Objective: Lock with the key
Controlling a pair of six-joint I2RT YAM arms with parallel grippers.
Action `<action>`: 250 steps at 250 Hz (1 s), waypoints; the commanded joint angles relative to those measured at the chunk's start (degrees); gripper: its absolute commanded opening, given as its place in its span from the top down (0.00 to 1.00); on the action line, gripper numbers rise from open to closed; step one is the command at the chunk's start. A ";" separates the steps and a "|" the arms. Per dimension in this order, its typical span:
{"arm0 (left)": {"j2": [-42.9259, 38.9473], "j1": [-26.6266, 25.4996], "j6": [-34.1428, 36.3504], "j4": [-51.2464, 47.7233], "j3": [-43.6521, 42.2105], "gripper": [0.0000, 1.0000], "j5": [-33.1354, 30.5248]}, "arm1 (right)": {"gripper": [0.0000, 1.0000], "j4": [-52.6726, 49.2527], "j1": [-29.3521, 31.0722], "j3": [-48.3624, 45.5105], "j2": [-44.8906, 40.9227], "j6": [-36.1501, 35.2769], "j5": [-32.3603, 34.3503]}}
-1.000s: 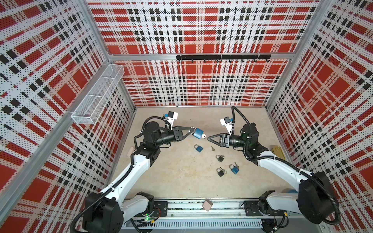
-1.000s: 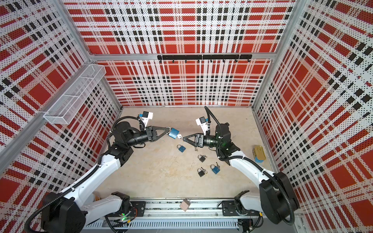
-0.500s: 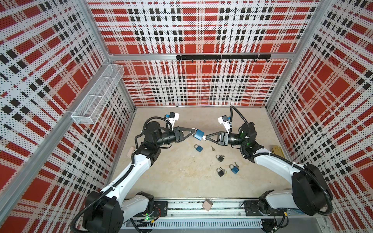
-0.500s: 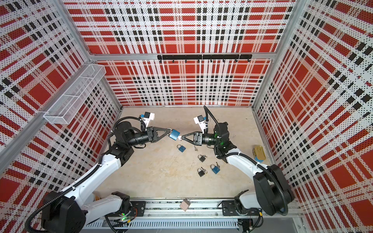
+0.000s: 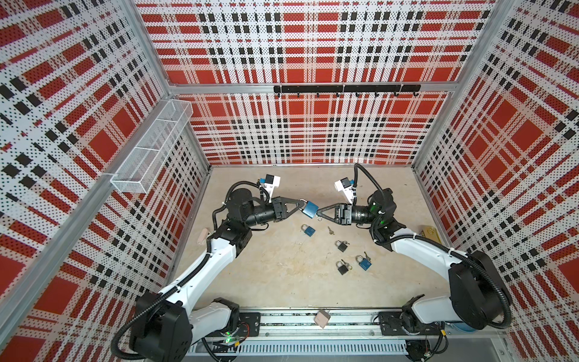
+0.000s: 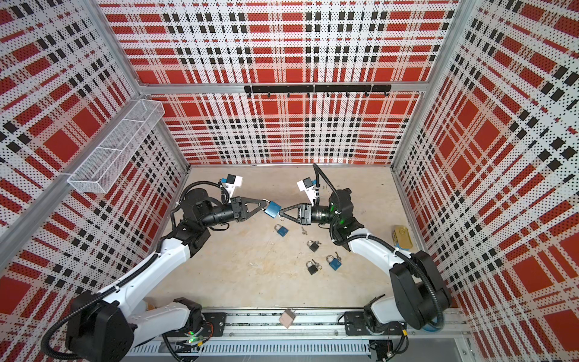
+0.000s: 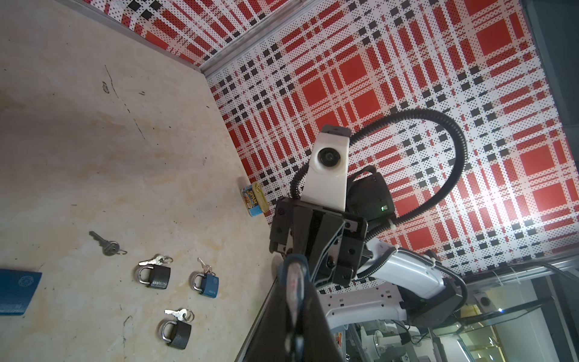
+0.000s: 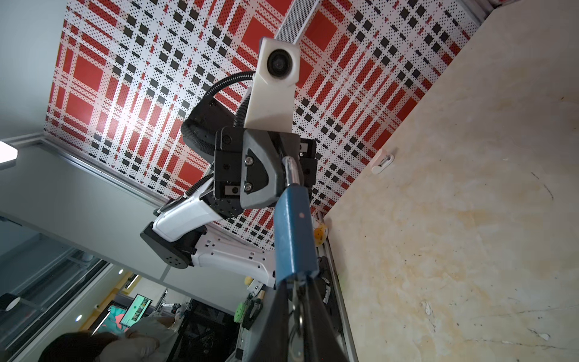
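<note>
The left end effector (image 5: 300,205) is closed narrow on the steel shackle of the blue padlock (image 5: 310,209), holding it in the air above the middle of the worktop (image 5: 275,282), towards the far side. The padlock's body points right, at the other arm. In both top views the right end effector (image 5: 319,213) meets the padlock's base tip to tip. In the right wrist view its fingers (image 8: 282,313) are drawn close together around the key (image 8: 296,294), which sticks out of that base. The two end effectors face each other in a line, with only the padlock between them.

Below them and a little nearer, several things lie on the worktop, apart from both arms. A second blue padlock (image 5: 308,230) lies just under the held one, with a loose key (image 5: 330,231) to its right. Nearer and further right sit a far black padlock (image 5: 342,245), a near black padlock (image 5: 342,267) and a third blue padlock (image 5: 363,262), each with keys at its shackle end. The right forearm runs past this group on its right.

A tin (image 5: 430,233) stands against the right wall. A pale peg (image 5: 203,236) lies by the left wall. A small block (image 5: 322,318) rests on the near rail. A wire basket (image 5: 150,147) hangs on the left wall, and a hook rail (image 5: 344,89) runs along the far wall.
</note>
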 commanded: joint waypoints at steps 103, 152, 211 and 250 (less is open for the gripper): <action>-0.83 4.25 -0.65 2.23 1.32 1.00 1.49 | 1.00 -4.74 0.57 -0.13 -1.82 -4.55 1.58; -1.74 8.89 -1.13 1.92 0.90 1.00 4.12 | 1.00 -7.44 -1.70 -5.31 -5.47 -5.07 2.45; -2.28 9.13 0.75 -1.46 -2.17 1.00 4.74 | 1.00 -19.28 -3.99 -7.56 -11.70 -10.82 4.56; -3.86 3.93 11.65 -19.23 -2.44 1.00 -0.50 | 1.00 -28.58 -7.78 -7.92 -16.75 -14.30 7.23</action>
